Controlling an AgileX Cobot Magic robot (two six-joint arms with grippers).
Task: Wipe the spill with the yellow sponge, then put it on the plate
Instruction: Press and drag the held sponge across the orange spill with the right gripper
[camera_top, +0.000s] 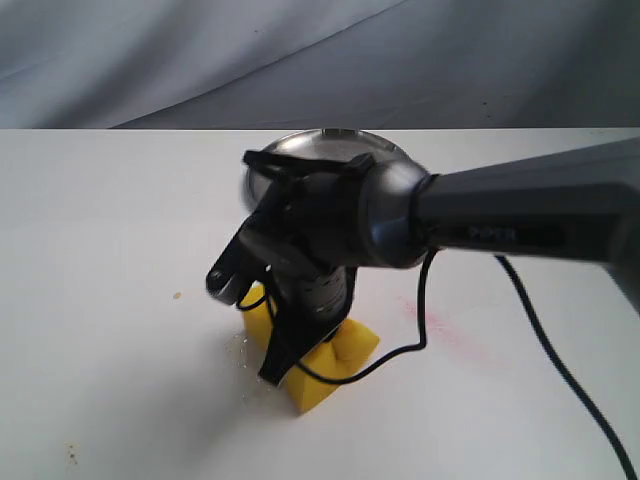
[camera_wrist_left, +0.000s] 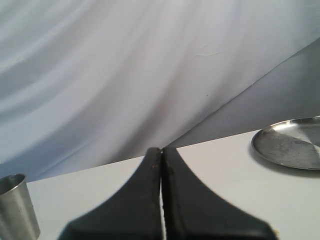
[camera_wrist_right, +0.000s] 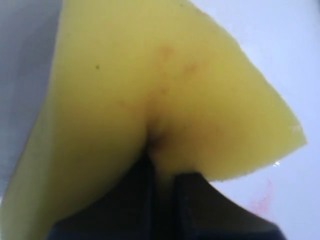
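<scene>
The yellow sponge lies on the white table near the front, squeezed into a fold by my right gripper, which is shut on it from above. In the right wrist view the sponge bulges around the two dark fingers, with faint orange stains on its foam. The silver plate sits behind the right arm, partly hidden by it; the left wrist view shows the plate too. My left gripper is shut on nothing, away from the sponge. Tiny wet specks lie left of the sponge; no amber streak shows.
A pink-red smear marks the table right of the sponge, also a pink-red smear in the right wrist view. The arm's black cable trails over the table's right side. A metal cup stands near the left gripper. A small brown dot lies left.
</scene>
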